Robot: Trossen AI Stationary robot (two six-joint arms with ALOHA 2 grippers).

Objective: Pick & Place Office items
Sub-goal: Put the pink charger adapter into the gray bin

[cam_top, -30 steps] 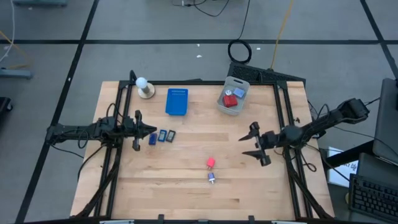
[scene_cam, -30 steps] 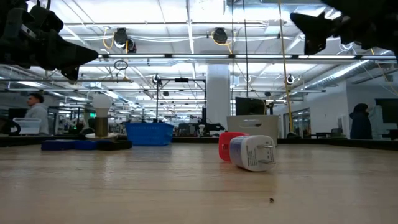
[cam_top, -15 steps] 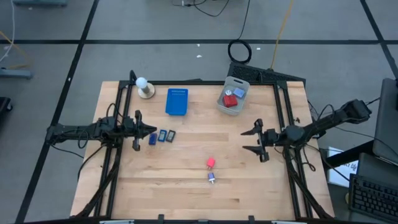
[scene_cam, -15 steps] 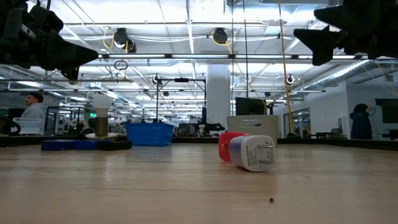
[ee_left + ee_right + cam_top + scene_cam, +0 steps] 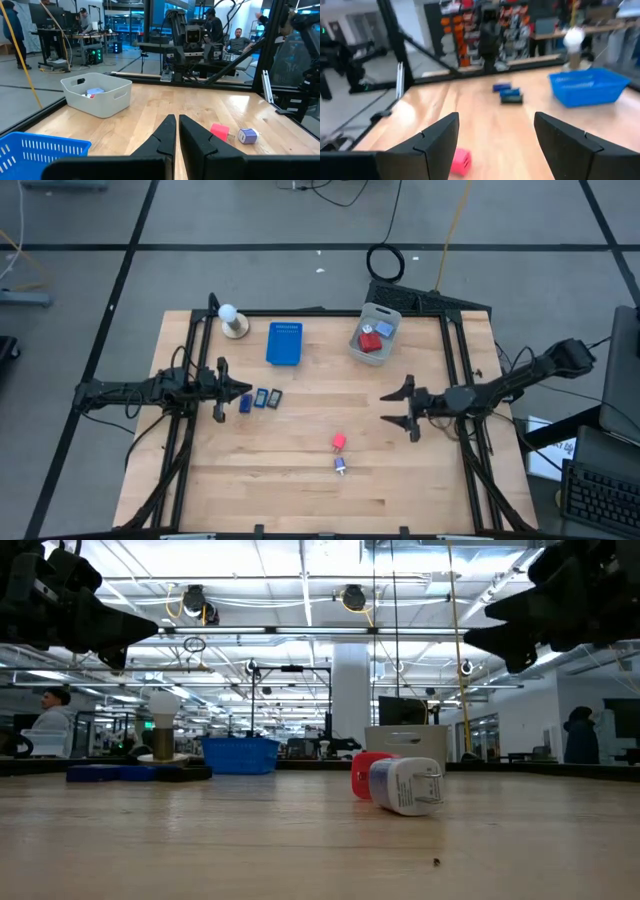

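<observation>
A red block (image 5: 339, 442) and a small light-blue and white piece (image 5: 341, 467) lie mid-table; in the low view the red block (image 5: 366, 774) lies just behind the white piece (image 5: 405, 786). Three small dark-blue and grey rectangles (image 5: 261, 398) lie in a row by my left gripper (image 5: 240, 392), which is shut and hovers at their left end. My right gripper (image 5: 388, 409) is open in the air, to the right of the red block and farther back. In the right wrist view its fingers frame the red block (image 5: 461, 161) and the rectangles (image 5: 507, 93).
A grey bin (image 5: 375, 333) at the far right holds a red block and a blue bit. A blue basket (image 5: 284, 343) and a white ball on a round base (image 5: 233, 320) stand at the far left. Black rails run along the table's sides. People show in the room behind.
My right gripper has moved toward the table's left edge and come lower, staying open. The left arm and all the pieces have kept still.
</observation>
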